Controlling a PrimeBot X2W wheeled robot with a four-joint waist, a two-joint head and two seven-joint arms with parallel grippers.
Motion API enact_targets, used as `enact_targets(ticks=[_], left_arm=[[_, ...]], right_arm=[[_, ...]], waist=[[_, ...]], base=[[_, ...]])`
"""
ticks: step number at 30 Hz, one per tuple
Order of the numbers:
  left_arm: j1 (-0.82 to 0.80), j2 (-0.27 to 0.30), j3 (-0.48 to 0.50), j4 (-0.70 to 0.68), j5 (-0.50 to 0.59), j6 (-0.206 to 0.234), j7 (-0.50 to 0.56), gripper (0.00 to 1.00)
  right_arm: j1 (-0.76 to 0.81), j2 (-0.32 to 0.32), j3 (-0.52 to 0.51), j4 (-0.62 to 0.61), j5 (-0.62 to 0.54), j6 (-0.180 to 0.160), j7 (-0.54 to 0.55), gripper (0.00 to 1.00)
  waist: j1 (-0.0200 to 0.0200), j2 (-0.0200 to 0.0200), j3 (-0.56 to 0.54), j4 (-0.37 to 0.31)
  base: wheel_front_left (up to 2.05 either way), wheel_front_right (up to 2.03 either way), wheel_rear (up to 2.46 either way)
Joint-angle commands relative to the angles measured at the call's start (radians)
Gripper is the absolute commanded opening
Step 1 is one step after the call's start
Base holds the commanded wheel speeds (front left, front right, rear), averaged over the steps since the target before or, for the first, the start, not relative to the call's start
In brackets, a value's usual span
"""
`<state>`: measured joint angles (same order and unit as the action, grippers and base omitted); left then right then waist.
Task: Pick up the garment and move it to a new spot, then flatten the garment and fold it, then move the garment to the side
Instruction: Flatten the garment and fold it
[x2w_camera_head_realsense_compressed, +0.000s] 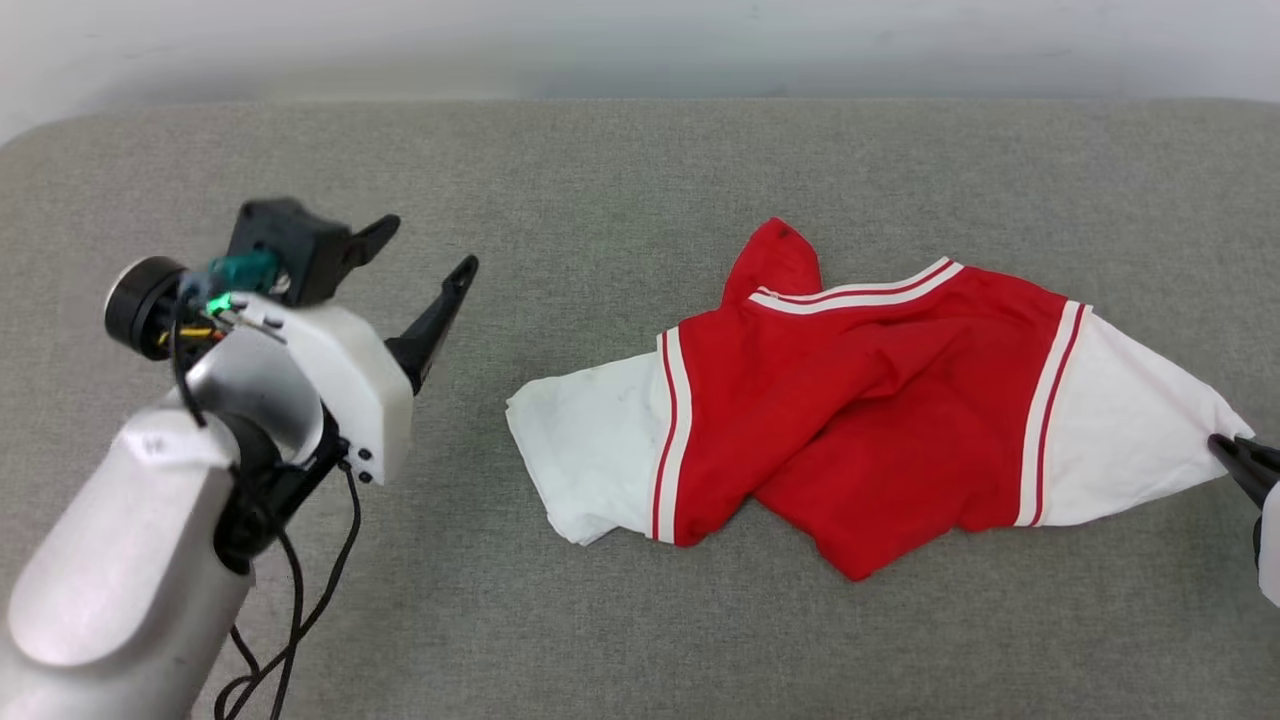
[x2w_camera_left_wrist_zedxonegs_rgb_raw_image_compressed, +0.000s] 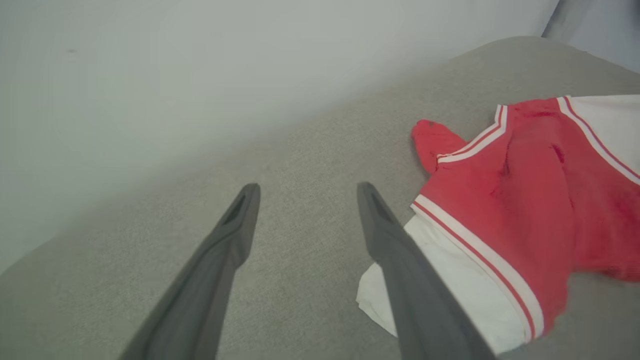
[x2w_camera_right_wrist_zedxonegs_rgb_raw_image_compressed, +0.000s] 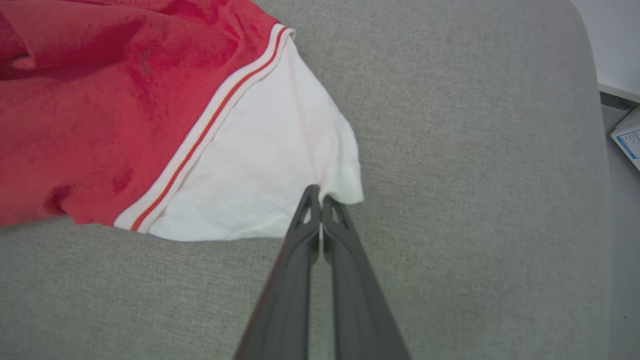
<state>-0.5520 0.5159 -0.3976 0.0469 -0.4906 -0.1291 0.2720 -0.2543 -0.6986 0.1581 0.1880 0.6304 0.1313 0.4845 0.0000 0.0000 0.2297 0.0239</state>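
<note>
**A:** Status? Which step?

**B:** First one, the pickup. The shirt lies crumpled on the grey pad, right of centre in the head view. Red body is bunched, with a white sleeve out at each end. Not flattened, not folded.

**A:** Claws?

**B:** My right claw is pinched together on the hem of the white sleeve, at the right edge of the head view. A crease runs out from the tips, so I judge the cloth is caught. My left claw is spread wide and holds nothing. It sits left of centre in the head view, near the other sleeve, not touching it.

**A:** Next?

**B:** Probably lift and carry with the right, low and slow. A one-corner pinch on thin cloth may slip. Alternative: bring the left onto the near sleeve first for a two-point hold. No lettering is visible, so I can't tell which face is up.
</note>
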Motion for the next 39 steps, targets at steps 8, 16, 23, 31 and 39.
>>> enact_targets(ticks=[8,16,23,31,39], left_arm=[[-0.167,0.112,-0.221,0.000,-0.236,0.000,0.396,1.00],[-0.269,0.150,-0.415,0.078,-0.285,0.000,0.504,1.00],[-0.319,0.165,-0.509,0.163,-0.314,0.000,0.488,1.00],[-0.315,0.175,-0.663,0.249,-0.389,0.000,0.522,1.00],[-0.343,0.187,-0.715,0.276,-0.444,0.000,0.385,0.00]], right_arm=[[-0.003,0.039,-0.014,-0.031,-0.030,-0.001,0.025,0.00],[-0.053,0.054,0.009,-0.044,-0.035,-0.001,0.020,0.00],[-0.086,0.067,0.029,-0.044,-0.038,-0.001,0.011,0.00],[-0.117,0.073,0.051,-0.024,-0.037,-0.001,-0.009,0.00],[-0.141,0.055,0.072,-0.001,-0.044,-0.001,-0.045,0.00]], waist=[[0.0000,0.0000,0.027,-0.028],[0.0000,0.0000,0.092,-0.073],[0.0000,0.0000,0.145,-0.106],[0.0000,0.0000,0.179,-0.124],[0.0000,0.0000,0.117,-0.108]], base=[[0.00,0.00,0.00],[0.00,0.00,0.00],[0.00,0.00,0.00],[0.00,0.00,0.00],[0.00,0.00,0.00]])
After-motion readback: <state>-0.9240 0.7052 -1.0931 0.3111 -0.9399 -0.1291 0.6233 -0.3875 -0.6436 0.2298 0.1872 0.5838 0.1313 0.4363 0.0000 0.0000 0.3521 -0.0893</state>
